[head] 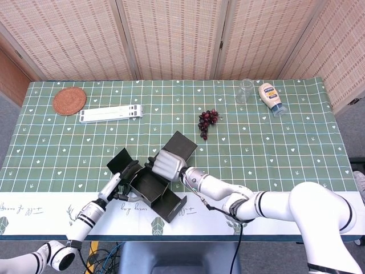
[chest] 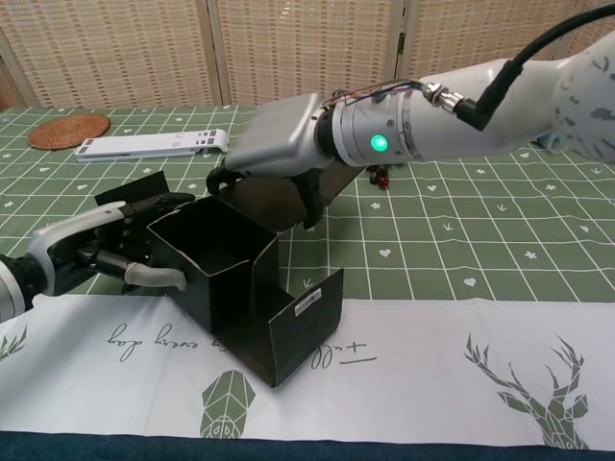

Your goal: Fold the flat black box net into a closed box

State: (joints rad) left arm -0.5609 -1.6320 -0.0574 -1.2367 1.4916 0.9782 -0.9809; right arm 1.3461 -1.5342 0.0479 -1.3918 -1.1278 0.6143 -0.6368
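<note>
The black box (head: 150, 186) stands half folded near the table's front edge, its top open and the hollow inside showing (chest: 213, 252). One flap (head: 180, 144) sticks up behind it, another (head: 120, 159) juts out at the left, and a labelled flap (chest: 309, 325) lies open at the front. My left hand (chest: 113, 247) grips the box's left wall from outside, also seen from the head view as the left hand (head: 123, 178). My right hand (chest: 276, 146) hangs over the rear wall with fingers curled down on both sides of it, seen from above as the right hand (head: 167, 164).
Dark grapes (head: 207, 121) lie just behind the box. A glass (head: 245, 90) stands and a mayonnaise bottle (head: 271, 98) lies at the back right. A woven coaster (head: 69, 100) and a flat white stand (head: 110, 113) sit at the back left. A white runner (chest: 432, 365) covers the front edge.
</note>
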